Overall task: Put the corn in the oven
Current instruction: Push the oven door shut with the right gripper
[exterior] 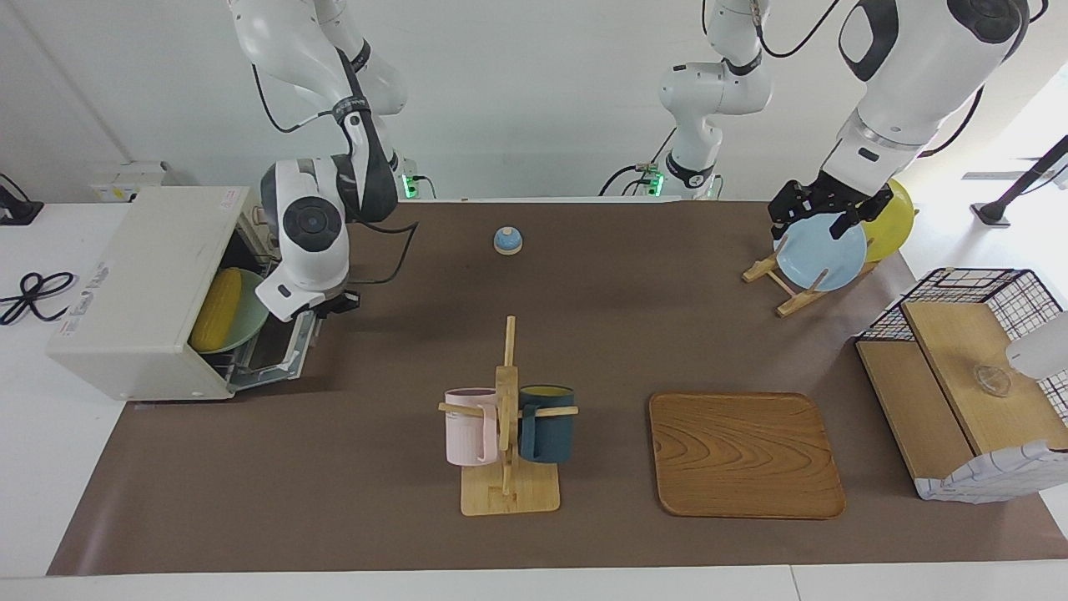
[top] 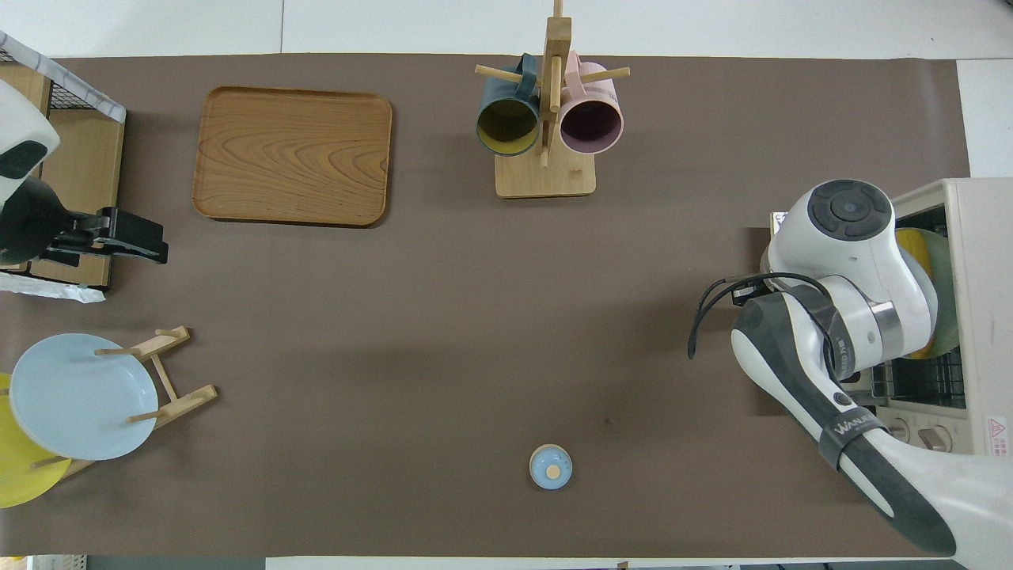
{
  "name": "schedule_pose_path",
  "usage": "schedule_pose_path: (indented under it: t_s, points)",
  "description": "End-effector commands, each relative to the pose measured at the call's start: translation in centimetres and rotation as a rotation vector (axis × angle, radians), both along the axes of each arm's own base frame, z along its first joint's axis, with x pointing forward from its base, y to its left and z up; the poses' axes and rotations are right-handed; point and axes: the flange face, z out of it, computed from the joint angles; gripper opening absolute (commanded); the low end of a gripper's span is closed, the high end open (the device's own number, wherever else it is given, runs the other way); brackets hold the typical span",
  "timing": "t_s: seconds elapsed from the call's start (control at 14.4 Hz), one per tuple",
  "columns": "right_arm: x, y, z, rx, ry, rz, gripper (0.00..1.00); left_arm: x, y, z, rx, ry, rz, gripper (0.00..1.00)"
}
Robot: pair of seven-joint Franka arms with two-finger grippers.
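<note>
The yellow corn [exterior: 219, 307] lies on a pale green plate [exterior: 250, 315] inside the cream-white oven [exterior: 142, 284] at the right arm's end of the table. A sliver of the corn also shows in the overhead view [top: 910, 241], mostly hidden by my right arm. The oven door [exterior: 279, 351] stands tilted, partly raised. My right gripper [exterior: 336, 302] is at the door's outer edge, and its wrist hides it from above. My left gripper [exterior: 822, 219] waits in the air near the plate rack.
A mug rack [exterior: 507, 417] with a pink and a dark blue mug stands mid-table. A wooden tray [exterior: 745, 455] lies beside it. A small blue bell [exterior: 507, 240] sits near the robots. A plate rack holds a blue plate [exterior: 822, 255] and a yellow plate [exterior: 893, 221]. A wire-and-wood basket [exterior: 968, 392] stands at the left arm's end.
</note>
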Motion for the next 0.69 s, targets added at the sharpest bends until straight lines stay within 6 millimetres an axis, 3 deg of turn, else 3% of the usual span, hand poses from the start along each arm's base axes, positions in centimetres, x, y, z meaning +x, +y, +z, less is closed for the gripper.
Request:
schedule_pose_path:
  t_s: [0.0, 0.21, 0.35, 0.48, 0.55, 0.62]
  points:
    - [0.9, -8.2, 4.1, -0.044, -0.002, 0.048, 0.0, -0.2, 0.4, 0.1, 0.015, -0.004, -0.002, 1.0]
    - [0.0, -11.3, 4.9, -0.033, 0.025, 0.055, 0.0, -0.2, 0.4, 0.1, 0.015, -0.003, -0.002, 1.0]
    - [-0.4, -12.0, 6.2, -0.023, 0.026, 0.076, 0.0, -0.2, 0.4, 0.1, 0.015, -0.003, -0.002, 1.0]
    - [-0.9, -11.1, 9.2, -0.027, 0.005, 0.066, 0.0, -0.2, 0.4, 0.1, 0.015, -0.003, -0.002, 1.0]
    - [-0.7, -10.5, 11.9, 0.017, -0.03, 0.038, 0.0, -0.2, 0.4, 0.1, 0.015, -0.004, -0.002, 1.0]
    - [-0.5, -10.5, 14.5, 0.076, -0.059, 0.002, 0.07, -0.2, 0.4, 0.1, 0.015, -0.003, -0.002, 1.0]
